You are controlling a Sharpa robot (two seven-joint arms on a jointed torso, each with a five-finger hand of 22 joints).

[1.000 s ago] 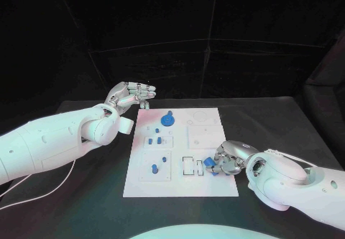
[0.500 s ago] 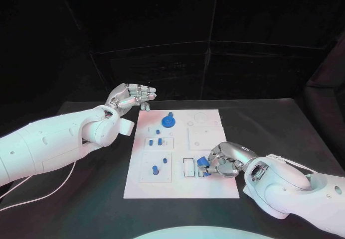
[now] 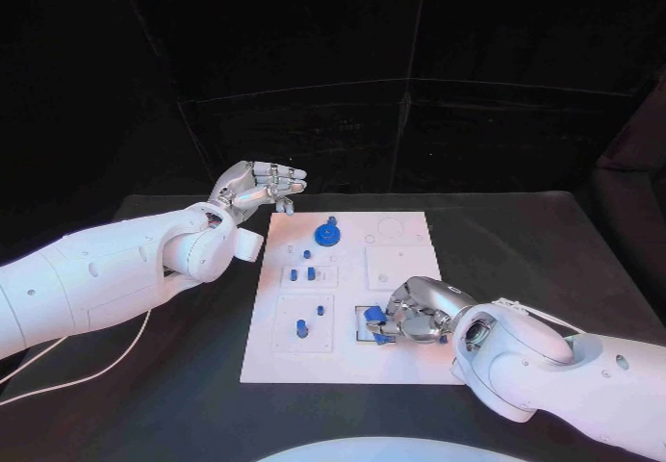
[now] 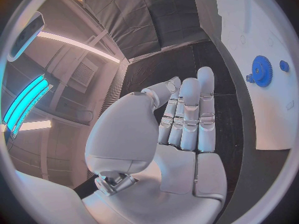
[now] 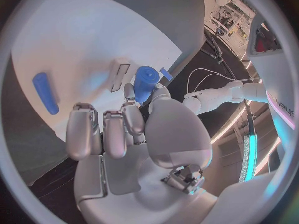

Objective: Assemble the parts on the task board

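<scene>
Head view: right hand (image 3: 414, 313) half-hides blue part (image 3: 374, 322).

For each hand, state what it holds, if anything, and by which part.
The right hand pinches a blue part by its lower end, over the task board. The left hand has its fingers curled on nothing.

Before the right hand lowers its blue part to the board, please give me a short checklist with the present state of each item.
1. Right hand holds the blue part: ok.
2. Part is over the rectangular slot: ok.
3. Left hand is off the task board, at its far left corner: ok.
4. Blue gear stays away from the right hand: ok.
5. Part is upright in the grip: cannot tell.
</scene>
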